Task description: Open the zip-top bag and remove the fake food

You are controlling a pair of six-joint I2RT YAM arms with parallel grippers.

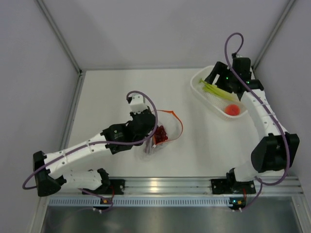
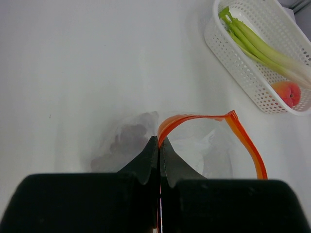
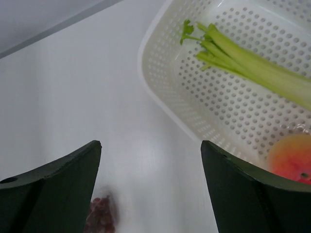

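While looking from above: zip-top bag (image 1: 155, 145) held up above tabletop (image 1: 112, 92), grape bunch (image 1: 161, 134) inside. Left wrist: pinching its slippery zipper strip (image 2: 245, 144), left fingers (image 2: 143, 162) shut. Right wrist: holding right fingers (image 3: 53, 189) wide, empty, by basket (image 3: 160, 87); probably taking light grapes gently through the mouth.

Bright, even overhead light washes out the white surface (image 1: 204, 141), leaving only faint soft shadows. Glare spots the metal rail (image 1: 155, 184) at the near edge. In the right wrist view the grape bunch (image 3: 99, 216) is blurred.
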